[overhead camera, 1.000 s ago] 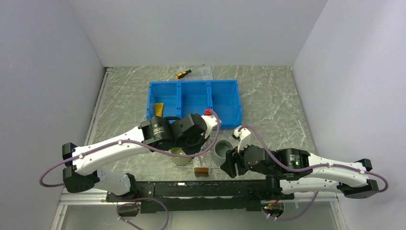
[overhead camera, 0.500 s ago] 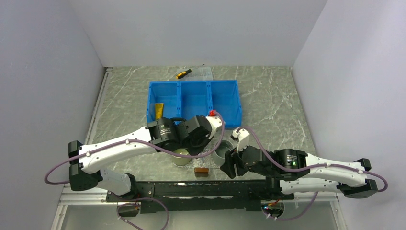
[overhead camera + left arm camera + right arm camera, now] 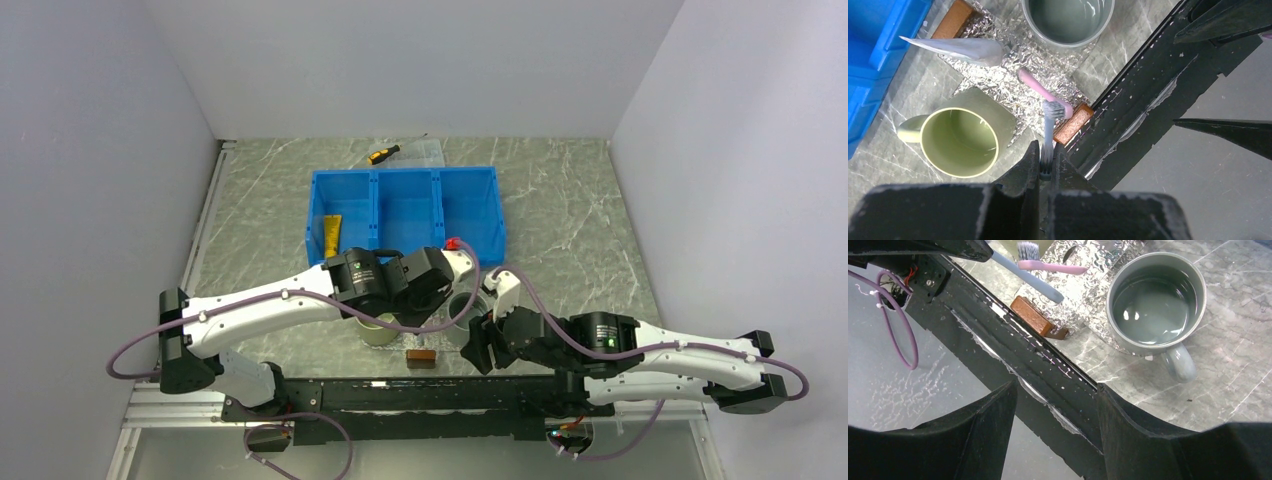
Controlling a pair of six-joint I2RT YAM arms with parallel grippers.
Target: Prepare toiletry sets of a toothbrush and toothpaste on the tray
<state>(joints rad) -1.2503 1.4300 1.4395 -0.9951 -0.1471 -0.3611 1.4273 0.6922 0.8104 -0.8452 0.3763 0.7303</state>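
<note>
The clear tray (image 3: 998,82) shows a crinkled silver bottom and a brown wooden handle (image 3: 1073,124) at each short end. The white toothpaste (image 3: 955,48) lies on its far part. A pink toothbrush (image 3: 1040,90) lies across the tray. My left gripper (image 3: 1047,147) is shut on the end of a pale blue-grey toothbrush (image 3: 1049,130), whose handle end hangs over the tray. In the top view the left gripper (image 3: 432,300) hides most of the tray. My right gripper (image 3: 1055,387) is open and empty over the table's front rail, beside the near handle (image 3: 1032,316).
A green mug (image 3: 959,141) stands left of the tray and a grey mug (image 3: 1155,302) right of it. The blue three-compartment bin (image 3: 405,178) behind holds a yellow tube (image 3: 330,235). A yellow-and-black screwdriver (image 3: 383,154) lies at the back. The black front rail (image 3: 1013,347) runs along the near edge.
My left arm has moved slightly right and nearer with the blue-grey toothbrush in it, now over the tray. The right arm has barely moved.
</note>
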